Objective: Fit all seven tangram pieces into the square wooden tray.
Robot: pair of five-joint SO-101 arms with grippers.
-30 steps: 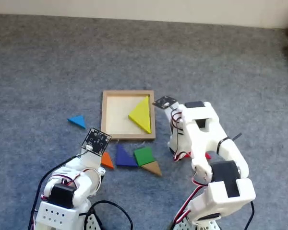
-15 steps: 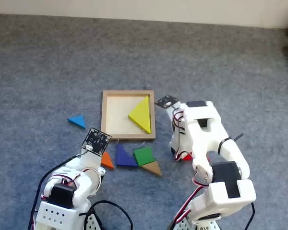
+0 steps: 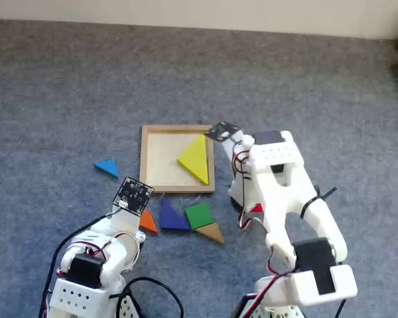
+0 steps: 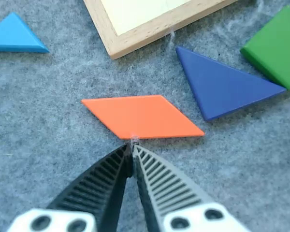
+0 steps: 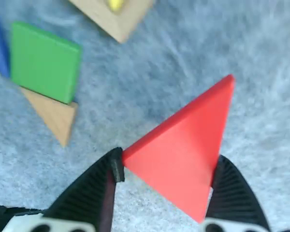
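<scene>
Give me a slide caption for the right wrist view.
Right pincer clamped on the red triangle; green square and tan triangle lie together on grey carpet.

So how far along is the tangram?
Done: one piece, the yellow triangle, lies in the tray. In hand: the right pincer is shut on the red triangle, beside the tray. To go: light blue triangle, orange parallelogram, dark blue triangle, green square and tan triangle lie on the carpet; the left pincer sits shut by the orange one.

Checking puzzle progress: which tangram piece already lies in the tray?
The yellow triangle: it alone lies inside the wooden tray. The others lie on the carpet, except the red triangle in the right gripper.
</scene>
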